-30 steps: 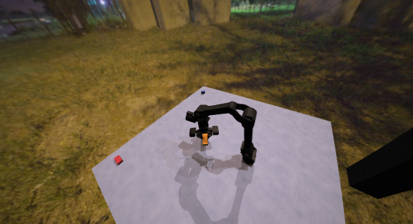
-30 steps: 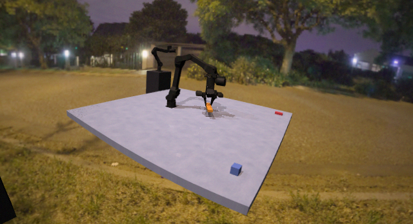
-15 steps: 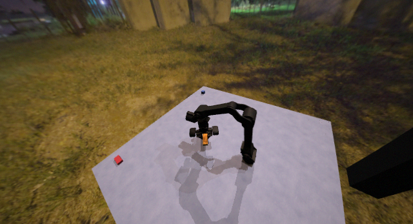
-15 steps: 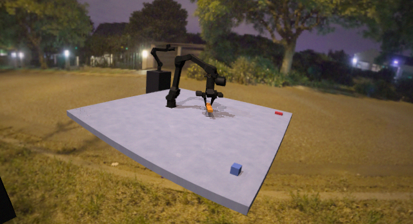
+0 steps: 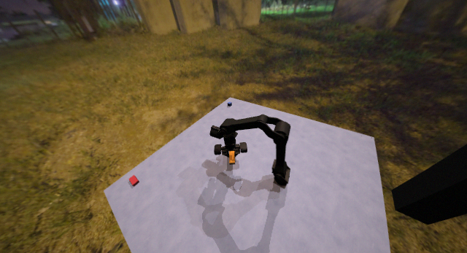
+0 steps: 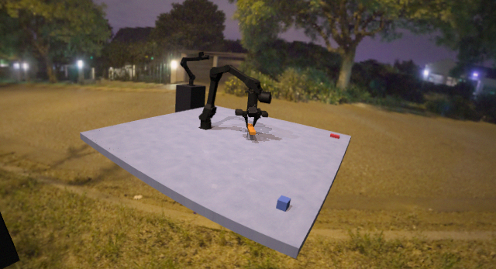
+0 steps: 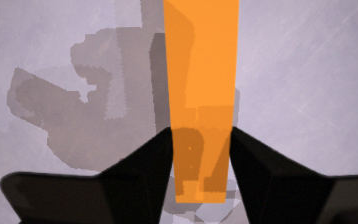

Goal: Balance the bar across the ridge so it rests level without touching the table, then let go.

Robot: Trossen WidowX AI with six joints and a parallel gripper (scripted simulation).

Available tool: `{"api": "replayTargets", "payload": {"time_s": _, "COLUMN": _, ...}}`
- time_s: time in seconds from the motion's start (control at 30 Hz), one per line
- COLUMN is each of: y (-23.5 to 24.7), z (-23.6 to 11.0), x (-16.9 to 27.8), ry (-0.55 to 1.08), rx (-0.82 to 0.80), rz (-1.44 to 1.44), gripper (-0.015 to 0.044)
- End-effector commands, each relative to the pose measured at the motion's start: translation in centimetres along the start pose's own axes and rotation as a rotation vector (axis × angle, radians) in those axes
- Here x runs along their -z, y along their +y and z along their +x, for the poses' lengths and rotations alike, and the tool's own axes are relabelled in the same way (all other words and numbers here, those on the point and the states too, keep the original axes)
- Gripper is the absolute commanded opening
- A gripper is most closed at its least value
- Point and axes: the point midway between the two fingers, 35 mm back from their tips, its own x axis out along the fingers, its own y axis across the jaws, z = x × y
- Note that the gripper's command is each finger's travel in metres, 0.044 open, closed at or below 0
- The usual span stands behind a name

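My hand (image 7: pixel 200 150) is clamped on the orange bar (image 7: pixel 202 75), fingers pressing its two long sides near one end, partly closed to its width. The bar hangs low over the counter (image 6: pixel 194 172), near the arm's base; I cannot tell whether its lower end touches. No ridge is clearly visible beneath it. A red block (image 5: pixel 133 180) and a blue cube (image 6: pixel 283 203) lie well apart. Grasp is done; what remains, I judge, is levelling the bar on the ridge and releasing.
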Motion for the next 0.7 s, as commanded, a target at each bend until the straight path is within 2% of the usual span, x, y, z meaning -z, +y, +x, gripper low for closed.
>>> {"api": "replayTargets", "payload": {"time_s": 0.0, "y": -0.08, "z": 0.25, "x": 0.09, "ry": 0.005, "rx": 0.002, "rz": 0.006, "gripper": 0.0000}}
{"api": "replayTargets", "payload": {"time_s": 0.67, "y": -0.10, "z": 0.42, "x": 0.13, "ry": 0.005, "rx": 0.002, "rz": 0.006, "gripper": 0.0000}}
